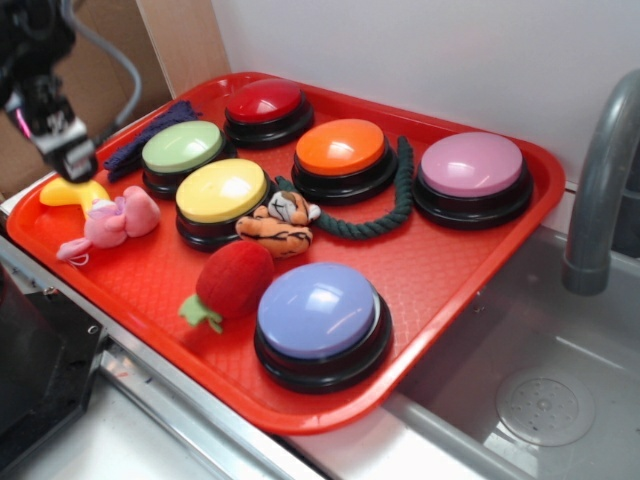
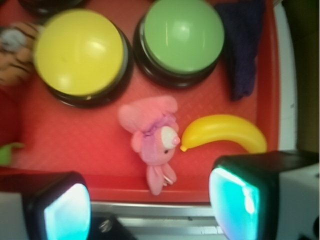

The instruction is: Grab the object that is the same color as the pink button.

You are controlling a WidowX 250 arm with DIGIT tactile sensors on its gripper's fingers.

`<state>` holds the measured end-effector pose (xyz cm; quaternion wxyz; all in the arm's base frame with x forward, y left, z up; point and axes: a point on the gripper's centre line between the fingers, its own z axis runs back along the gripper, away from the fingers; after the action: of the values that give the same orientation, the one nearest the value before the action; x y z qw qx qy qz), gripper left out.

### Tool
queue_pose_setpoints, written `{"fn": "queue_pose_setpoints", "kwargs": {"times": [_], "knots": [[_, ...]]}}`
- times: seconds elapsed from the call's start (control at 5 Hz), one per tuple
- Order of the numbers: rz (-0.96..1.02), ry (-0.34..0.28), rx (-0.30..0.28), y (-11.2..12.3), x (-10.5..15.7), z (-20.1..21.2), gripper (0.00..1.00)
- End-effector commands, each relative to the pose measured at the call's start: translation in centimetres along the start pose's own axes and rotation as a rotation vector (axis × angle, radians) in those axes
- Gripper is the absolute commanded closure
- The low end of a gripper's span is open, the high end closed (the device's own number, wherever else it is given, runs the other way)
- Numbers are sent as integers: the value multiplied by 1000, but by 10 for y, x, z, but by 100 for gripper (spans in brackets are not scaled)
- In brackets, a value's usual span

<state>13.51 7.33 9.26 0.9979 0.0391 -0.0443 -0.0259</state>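
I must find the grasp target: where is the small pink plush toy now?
In the exterior view, the pink plush toy lies near the red tray's left edge, beside the yellow banana and in front of the green button.

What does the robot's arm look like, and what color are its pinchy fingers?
The arm is black and chunky, with a grey cable looping off it and a small pink mark on its side. Its tool has two blocky black fingers with shiny turquoise pads on the inner faces. One finger is fixed to a pale grey block.

Black arm (image 1: 35, 60), grey cable (image 1: 110, 50), pincer (image 2: 150, 205) pads glowing cyan.
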Motion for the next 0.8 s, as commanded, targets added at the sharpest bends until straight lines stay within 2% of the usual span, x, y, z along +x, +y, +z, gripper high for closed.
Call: {"fn": "queue_pose_setpoints", "kwargs": {"times": [0.0, 0.4, 0.6], "knots": [[-78, -126, -56, 7, 17, -48, 0], [-117, -91, -62, -10, 30, -72, 0], [-105, -95, -45, -14, 31, -72, 95]]}}
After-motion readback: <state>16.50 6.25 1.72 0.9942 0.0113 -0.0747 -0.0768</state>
